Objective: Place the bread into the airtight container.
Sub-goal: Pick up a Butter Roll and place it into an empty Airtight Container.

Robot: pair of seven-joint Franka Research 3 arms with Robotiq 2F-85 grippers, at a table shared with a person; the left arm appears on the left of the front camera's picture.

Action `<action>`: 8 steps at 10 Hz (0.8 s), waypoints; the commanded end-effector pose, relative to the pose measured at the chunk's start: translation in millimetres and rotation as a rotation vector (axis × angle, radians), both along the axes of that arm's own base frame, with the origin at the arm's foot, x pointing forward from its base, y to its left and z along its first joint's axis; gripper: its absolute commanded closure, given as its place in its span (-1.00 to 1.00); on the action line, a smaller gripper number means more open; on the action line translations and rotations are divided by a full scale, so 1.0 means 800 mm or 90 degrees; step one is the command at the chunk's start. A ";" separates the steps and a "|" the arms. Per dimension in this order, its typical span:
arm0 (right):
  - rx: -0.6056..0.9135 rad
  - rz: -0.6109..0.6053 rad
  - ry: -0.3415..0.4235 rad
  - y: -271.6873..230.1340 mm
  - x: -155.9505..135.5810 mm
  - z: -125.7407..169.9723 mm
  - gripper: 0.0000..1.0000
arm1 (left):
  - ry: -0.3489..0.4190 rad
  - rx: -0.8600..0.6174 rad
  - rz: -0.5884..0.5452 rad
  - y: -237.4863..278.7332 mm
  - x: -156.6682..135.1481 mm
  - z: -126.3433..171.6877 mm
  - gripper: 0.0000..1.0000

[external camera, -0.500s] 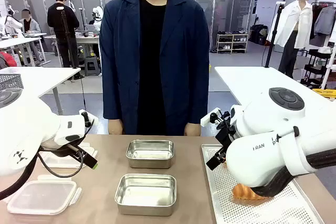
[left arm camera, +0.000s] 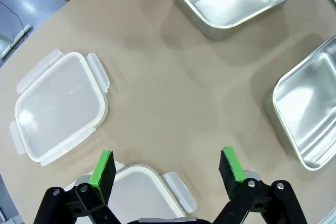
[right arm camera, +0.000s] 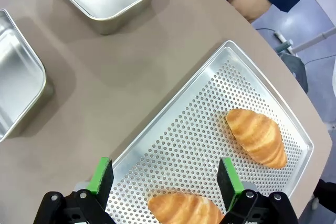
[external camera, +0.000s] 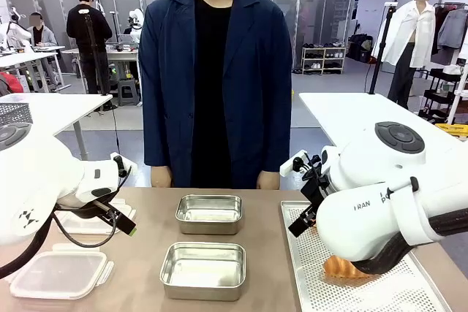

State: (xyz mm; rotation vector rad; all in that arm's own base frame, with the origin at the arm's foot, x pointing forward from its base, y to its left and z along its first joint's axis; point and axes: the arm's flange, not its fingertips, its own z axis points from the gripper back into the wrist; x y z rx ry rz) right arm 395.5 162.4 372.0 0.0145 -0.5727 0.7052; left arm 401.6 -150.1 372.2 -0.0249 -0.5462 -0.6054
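Note:
The bread is two golden croissants on a perforated metal tray [right arm camera: 210,114]. One croissant [right arm camera: 258,136] lies toward the tray's far side. The other croissant [right arm camera: 184,208] lies just below and between the fingers of my right gripper [right arm camera: 165,177], which hangs open above it. In the front view one croissant [external camera: 344,268] peeks out under the right arm. Two empty metal containers [external camera: 209,213] [external camera: 202,269] sit mid-table. My left gripper [left arm camera: 168,169] is open over a clear plastic lid [left arm camera: 142,192], holding nothing.
A second clear lid [left arm camera: 58,106] lies on the table's left part. The person stands at the far edge with a hand [right arm camera: 252,1] hanging by the table. The tray [external camera: 365,290] takes up the right side of the table.
The right arm has barely shifted; everything else stays as it was.

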 end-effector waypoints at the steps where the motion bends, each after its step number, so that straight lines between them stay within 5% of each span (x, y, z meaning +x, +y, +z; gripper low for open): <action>1: 0.007 -0.006 0.003 0.002 -0.001 0.000 -1.00 | 0.000 0.000 0.000 0.000 0.000 0.000 -1.00; 5: 0.000 0.000 0.000 0.000 0.000 0.000 -1.00 | 0.000 0.000 0.000 0.000 0.000 0.000 -1.00; 8: 0.086 0.075 -0.008 -0.042 0.011 0.118 -1.00 | 0.008 0.003 -0.102 0.020 0.000 0.117 -1.00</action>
